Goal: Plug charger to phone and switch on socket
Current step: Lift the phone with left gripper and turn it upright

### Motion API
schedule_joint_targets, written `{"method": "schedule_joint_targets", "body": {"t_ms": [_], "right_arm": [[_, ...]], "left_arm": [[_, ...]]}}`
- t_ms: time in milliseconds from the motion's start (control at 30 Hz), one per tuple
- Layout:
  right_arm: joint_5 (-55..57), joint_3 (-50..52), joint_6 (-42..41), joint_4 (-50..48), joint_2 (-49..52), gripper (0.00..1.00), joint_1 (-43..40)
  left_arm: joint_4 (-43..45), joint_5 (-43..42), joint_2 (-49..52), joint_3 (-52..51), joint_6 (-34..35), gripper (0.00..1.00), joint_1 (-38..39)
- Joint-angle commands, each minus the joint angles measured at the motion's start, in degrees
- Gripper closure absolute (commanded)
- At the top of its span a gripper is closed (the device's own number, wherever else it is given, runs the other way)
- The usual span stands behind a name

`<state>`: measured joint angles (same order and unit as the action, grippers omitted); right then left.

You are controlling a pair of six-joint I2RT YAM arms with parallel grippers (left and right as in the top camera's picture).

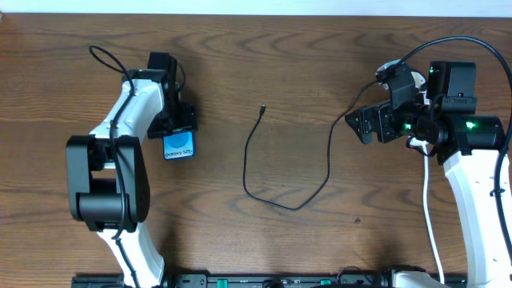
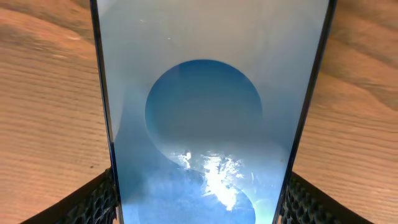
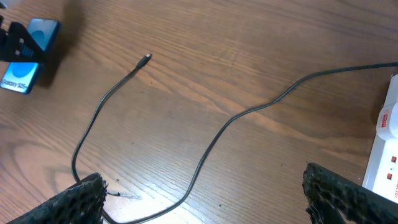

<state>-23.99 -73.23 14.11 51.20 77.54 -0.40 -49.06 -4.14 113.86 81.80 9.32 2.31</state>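
The phone (image 1: 180, 147) is held just above the wooden table with its blue screen and black "Galaxy S25" text facing up. My left gripper (image 1: 179, 130) is shut on its long edges. In the left wrist view the phone (image 2: 205, 93) fills the frame between both fingers of the left gripper (image 2: 199, 202). The charger's black plug tip (image 1: 263, 108) lies free on the table right of the phone, and its cable loops down and back toward the right. My right gripper (image 1: 358, 126) is open and empty above the cable (image 3: 205, 149). The white socket (image 3: 385, 140) shows at the right edge, mostly under my right arm.
The socket's white cord (image 1: 428, 216) runs toward the front edge beside the right arm. In the right wrist view the plug tip (image 3: 145, 59) lies far ahead of the open right gripper (image 3: 202, 190), and the phone (image 3: 17, 78) is at the top left.
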Motion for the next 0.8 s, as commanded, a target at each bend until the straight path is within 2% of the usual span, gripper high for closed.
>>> {"method": "schedule_joint_targets", "body": {"t_ms": [0,300,767], "right_arm": [[-0.13,-1.22,-0.37,0.02,0.39,0.03,0.5],[-0.17,-1.22,-3.28,-0.35,0.39,0.02,0.5],[-0.17,-1.22,-17.38,-2.38,0.39,0.01,0.5]], "left_arm": [[-0.39,-0.66,-3.91,1.7,1.57,0.31,0.09],[-0.13,-4.74,-9.55,1.7,5.09,0.31,0.09],[1.36,-16.7,-12.7,1.7,12.48,0.31,0.09]]}}
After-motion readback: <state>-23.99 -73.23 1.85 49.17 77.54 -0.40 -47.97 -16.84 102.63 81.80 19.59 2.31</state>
